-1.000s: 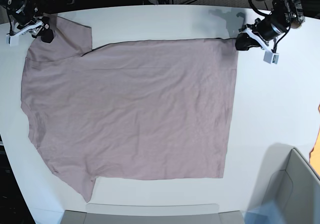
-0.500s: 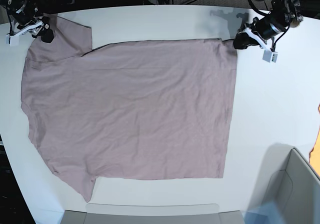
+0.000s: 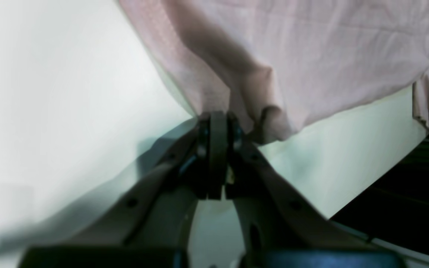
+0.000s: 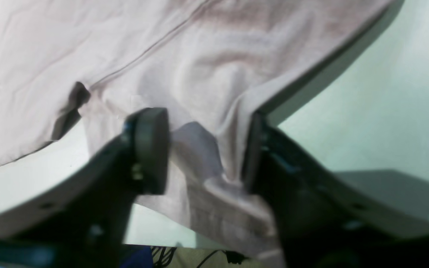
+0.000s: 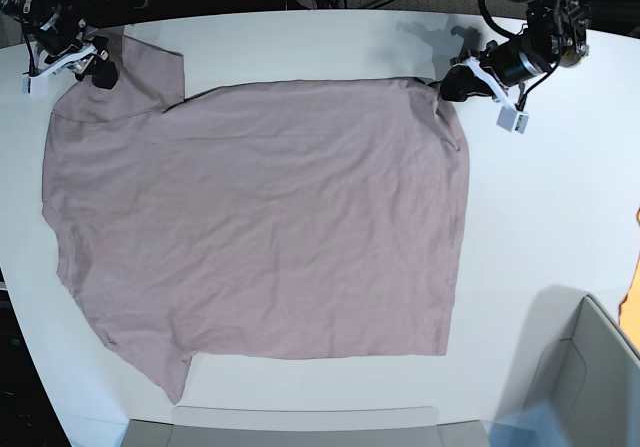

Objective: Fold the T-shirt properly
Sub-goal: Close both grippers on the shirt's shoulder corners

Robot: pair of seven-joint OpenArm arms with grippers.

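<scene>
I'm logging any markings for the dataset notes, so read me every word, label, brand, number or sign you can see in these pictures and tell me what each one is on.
None can be read.
The T-shirt is plain, with no print showing in any view.
The small white tag hanging by the left gripper is too small to show any text.
The white table bears no markings.

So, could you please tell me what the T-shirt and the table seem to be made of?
T-shirt: thin, soft matte knit, probably cotton or a blend; it wrinkles finely and puckers where the left pincer pinches it.
Table: hard, smooth white surface, possibly laminate; it shows soft shadows and slight sheen.
</scene>
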